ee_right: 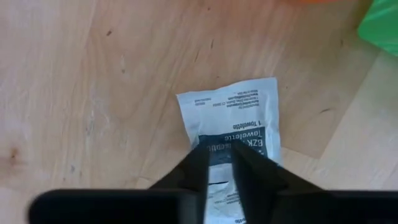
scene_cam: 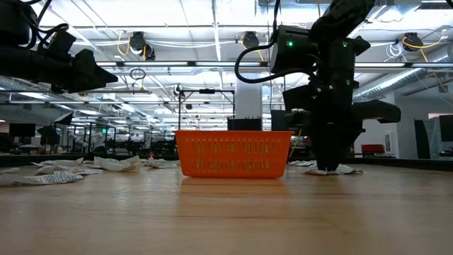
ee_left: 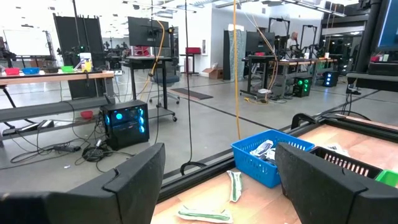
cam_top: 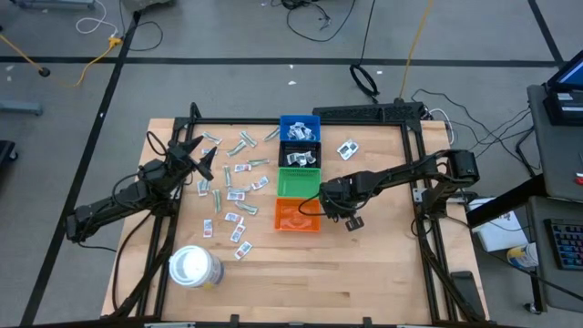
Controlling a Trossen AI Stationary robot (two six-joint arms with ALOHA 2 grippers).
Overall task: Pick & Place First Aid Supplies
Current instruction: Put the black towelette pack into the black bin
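- Step in hand, as judged: pick phase on one towelette packet (ee_right: 231, 134) (white, dark-blue print), lying flat on the wood surface (cam_top: 364, 264) just right of the orange bin (cam_top: 298, 216).
- Right tool (ee_right: 219, 163) down at that packet, fingers (ee_right: 198, 167) close together with a narrow gap, tips at or on the dark printed band. No lift visible; cannot confirm a real pinch, so not calling it clamped.
- Next move calls for: closing fully on the thin foil (flat against wood, little edge to bite), raising straight up, then a short carry left to a bin. Which bin suits this packet type: cannot tell, though the blue bin (cam_top: 300, 128) at the far end already holds white packets.
- Left tool (ee_left: 217, 180) hovering over the far-left scatter, fingers well apart, nothing between them.
- Rest of the supplies (cam_top: 235, 182) spread left of the bin row; one more white packet (cam_top: 346, 148) alone on the right, farther back.
- Hidden or unclear: near end of the packet covered by the right tool's fingers; actual contact not resolvable from the low view (tool body blocks it); contents of the green bin (cam_top: 298, 185) and the dark middle bin (cam_top: 300, 157) hard to read from above.
- White tub (cam_top: 194, 267) near-left, out of play.
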